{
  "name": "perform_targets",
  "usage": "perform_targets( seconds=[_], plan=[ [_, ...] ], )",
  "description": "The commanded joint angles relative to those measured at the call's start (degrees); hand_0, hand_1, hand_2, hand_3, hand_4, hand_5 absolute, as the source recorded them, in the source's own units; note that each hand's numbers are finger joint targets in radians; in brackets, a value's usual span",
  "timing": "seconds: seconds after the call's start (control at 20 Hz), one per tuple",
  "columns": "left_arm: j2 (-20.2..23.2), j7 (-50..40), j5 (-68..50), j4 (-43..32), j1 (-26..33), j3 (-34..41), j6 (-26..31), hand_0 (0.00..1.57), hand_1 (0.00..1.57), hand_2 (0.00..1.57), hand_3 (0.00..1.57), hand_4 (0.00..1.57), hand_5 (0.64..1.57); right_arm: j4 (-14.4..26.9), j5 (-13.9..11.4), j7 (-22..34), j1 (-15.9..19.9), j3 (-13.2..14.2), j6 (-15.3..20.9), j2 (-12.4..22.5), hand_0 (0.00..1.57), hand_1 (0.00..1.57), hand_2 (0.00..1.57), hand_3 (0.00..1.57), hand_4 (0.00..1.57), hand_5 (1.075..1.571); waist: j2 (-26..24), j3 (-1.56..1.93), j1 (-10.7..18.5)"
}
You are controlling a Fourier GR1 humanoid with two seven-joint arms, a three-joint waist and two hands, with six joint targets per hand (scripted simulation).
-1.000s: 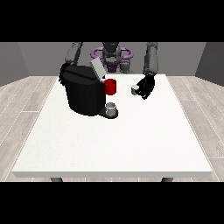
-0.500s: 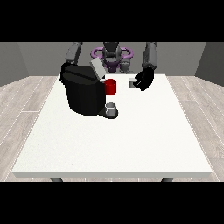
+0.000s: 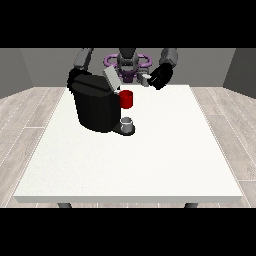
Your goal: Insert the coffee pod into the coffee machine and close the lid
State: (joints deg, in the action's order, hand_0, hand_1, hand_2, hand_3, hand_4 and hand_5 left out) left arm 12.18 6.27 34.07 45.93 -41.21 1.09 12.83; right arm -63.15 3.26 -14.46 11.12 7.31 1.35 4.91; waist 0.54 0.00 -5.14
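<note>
**Front view: pod lifted toward the open machine**

Front view shows the hand at the view's right (image 3: 159, 78) curled round the small pale coffee pod (image 3: 145, 80), now higher and closer to the coffee machine (image 3: 96, 105) than a second ago. The lid (image 3: 111, 79) stands raised, so the insertion step looks near; closing comes after. A red part (image 3: 126, 99) and a grey cup (image 3: 127, 123) sit at the machine's front. The other hand is hidden behind the machine; its fingers cannot be told.

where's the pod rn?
In the front view, the pod is held in the hand at the view's right, above the table's far edge, right of the coffee machine.
</note>
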Motion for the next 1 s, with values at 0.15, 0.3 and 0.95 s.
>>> perform_targets(
  seconds=[0.15,0.3,0.95],
  plan=[
    [2.3,-3.2,-0.5,2.3,-4.7,1.7,3.6,1.50,1.50,1.47,1.40,0.63,1.571,-1.5,-0.4,0.6,-1.0,-1.7,-0.7,-0.5,0.00,0.00,0.00,0.00,0.17,1.571,0.6,0.00,-2.3],
    [-1.3,-5.6,-1.3,4.0,-5.5,2.1,1.8,1.36,1.36,1.40,1.35,0.66,1.571,0.7,2.4,-2.1,0.2,1.1,-4.3,2.1,0.00,0.00,0.00,0.00,0.18,1.571,1.6,0.01,-2.1],
    [2.5,-8.8,-3.5,-0.1,-15.9,8.3,-0.6,1.42,1.42,1.45,1.36,0.64,1.571,-0.6,1.3,-3.1,6.4,-0.8,-5.4,2.5,0.00,0.00,0.00,0.00,0.00,1.571,10.1,-0.01,-6.5]
  ],
)
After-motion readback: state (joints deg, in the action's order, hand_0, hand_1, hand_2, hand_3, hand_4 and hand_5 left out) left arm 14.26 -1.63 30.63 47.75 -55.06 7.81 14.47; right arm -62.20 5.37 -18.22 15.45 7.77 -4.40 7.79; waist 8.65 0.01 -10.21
